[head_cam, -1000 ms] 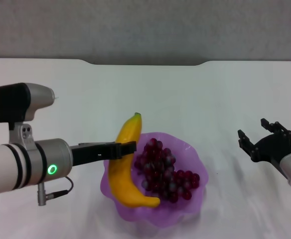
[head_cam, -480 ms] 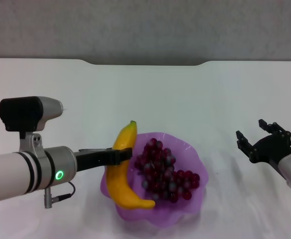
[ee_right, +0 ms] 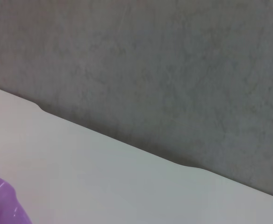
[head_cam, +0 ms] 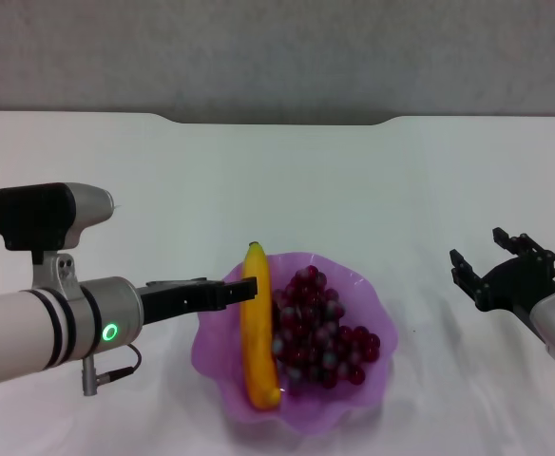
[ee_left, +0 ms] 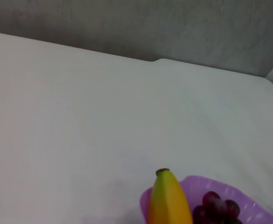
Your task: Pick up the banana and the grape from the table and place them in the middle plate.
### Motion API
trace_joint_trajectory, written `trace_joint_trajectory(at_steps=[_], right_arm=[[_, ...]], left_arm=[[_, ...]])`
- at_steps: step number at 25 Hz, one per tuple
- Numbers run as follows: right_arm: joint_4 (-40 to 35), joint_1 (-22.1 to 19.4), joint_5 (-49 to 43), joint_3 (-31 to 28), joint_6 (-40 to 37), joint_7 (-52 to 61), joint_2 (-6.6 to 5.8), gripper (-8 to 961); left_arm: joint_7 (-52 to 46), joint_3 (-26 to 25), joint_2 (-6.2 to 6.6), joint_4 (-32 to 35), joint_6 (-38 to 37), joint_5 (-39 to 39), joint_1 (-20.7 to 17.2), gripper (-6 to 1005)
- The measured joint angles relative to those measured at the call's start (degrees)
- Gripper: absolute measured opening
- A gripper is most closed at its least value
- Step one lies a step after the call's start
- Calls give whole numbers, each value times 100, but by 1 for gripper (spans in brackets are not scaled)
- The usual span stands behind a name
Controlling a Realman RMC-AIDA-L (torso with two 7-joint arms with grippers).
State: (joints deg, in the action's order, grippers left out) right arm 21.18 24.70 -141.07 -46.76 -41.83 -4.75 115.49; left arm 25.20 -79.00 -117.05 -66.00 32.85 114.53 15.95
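A banana lies lengthwise in the left half of a purple plate at the near middle of a white desk, its stem end pointing toward the far edge and resting at the plate's far rim. A bunch of grapes fills the plate's right half, touching the banana along its side.

The left claw reaches in from the left over the plate's far-left rim, its dark fingertips against the banana's upper part; whether they are clamped on the fruit or merely beside it cannot be told from the head view. The left wrist view shows the banana's green-tinged stem end, a few grapes and a slice of the plate, but none of the claw's own fingers.

The right claw hangs well to the right of the plate, its fingers spread apart and holding nothing. The right wrist view catches only a purple corner of the plate, the desk and the grey wall behind it.
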Motion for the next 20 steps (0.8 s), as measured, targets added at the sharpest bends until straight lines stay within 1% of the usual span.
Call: trace_joint_trajectory(at_steps=[4, 5, 6, 7, 10, 13, 15, 16, 17, 18, 20], right_arm=[[0, 0, 0, 0, 1, 0, 1, 665], [0, 0, 0, 1, 3, 0, 0, 665], [0, 0, 0, 6, 2, 0, 1, 665], [-1, 0, 1, 10, 3, 0, 1, 665], [11, -10, 0, 16, -5, 1, 9, 665], [22, -31, 0, 17, -12, 8, 10, 665], [24, -27, 9, 17, -15, 17, 9, 666], [25, -22, 22, 16, -16, 28, 9, 666], [25, -17, 34, 8, -19, 36, 9, 666], [26, -17, 49, -15, -43, 47, 8, 666], [27, -29, 62, -53, -147, 65, 9, 666]], left_arm=[[238, -2, 4, -172, -200, 14, -172, 757], [600, -43, 0, -329, -667, 16, -461, 778], [600, -43, 0, -329, -667, 16, -461, 799], [700, -58, -1, -346, -874, 11, -568, 820], [868, -39, -5, -355, -1845, -1, -964, 883], [1048, -125, 8, -239, -2299, 44, -1123, 882], [1156, -293, 12, -72, -2469, 60, -1151, 882], [1156, -293, 12, -72, -2469, 60, -1151, 882], [1295, -353, 9, 213, -2969, 64, -1171, 882], [1329, -315, 3, 335, -3210, 63, -1178, 882], [1369, -91, -13, 719, -3998, 44, -1164, 882]])
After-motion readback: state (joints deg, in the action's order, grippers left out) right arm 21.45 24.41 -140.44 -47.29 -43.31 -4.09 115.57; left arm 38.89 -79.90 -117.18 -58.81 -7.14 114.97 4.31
